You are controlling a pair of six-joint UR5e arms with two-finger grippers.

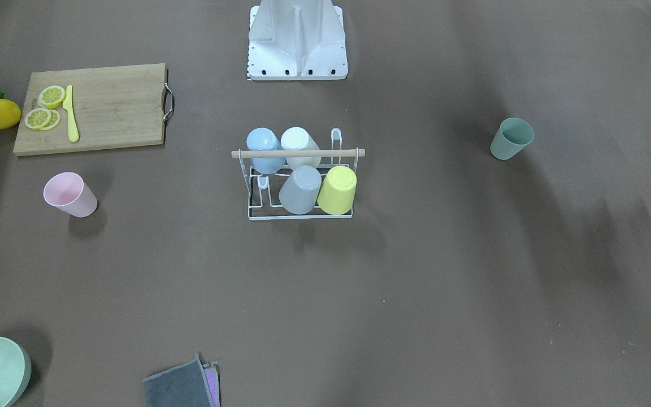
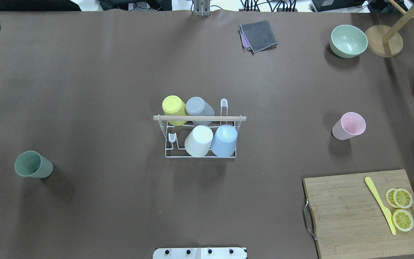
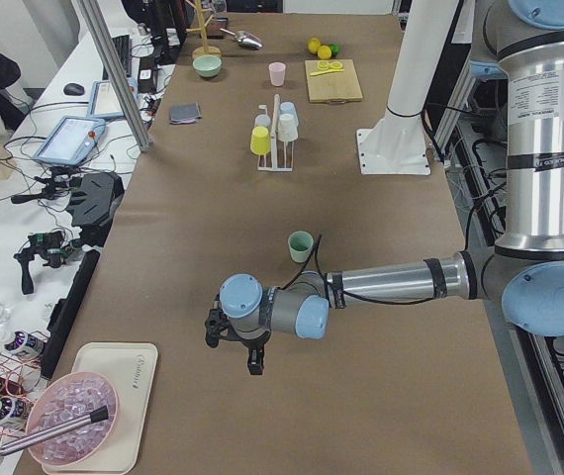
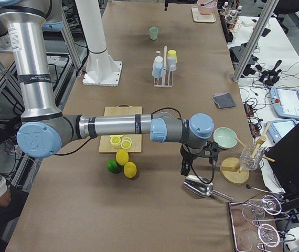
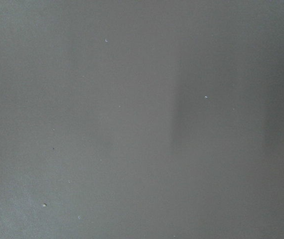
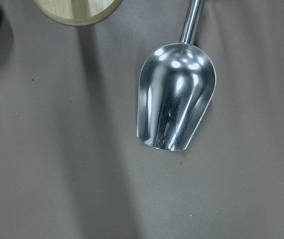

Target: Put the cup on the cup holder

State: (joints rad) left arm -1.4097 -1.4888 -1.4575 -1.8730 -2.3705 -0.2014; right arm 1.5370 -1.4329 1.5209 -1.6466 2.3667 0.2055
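The white wire cup holder with a wooden rod handle stands mid-table and also shows in the front view. It carries yellow, grey, white and blue cups upside down. A green cup stands upright on my left side and a pink cup on my right side. My left gripper hovers over bare table near the left end, short of the green cup. My right gripper hangs over a metal scoop at the right end. Both are open.
A wooden cutting board with lemon slices and a yellow knife lies front right, whole lemons beside it. A green bowl, a wooden stand base and a grey cloth lie at the far side. A tray sits at the left end.
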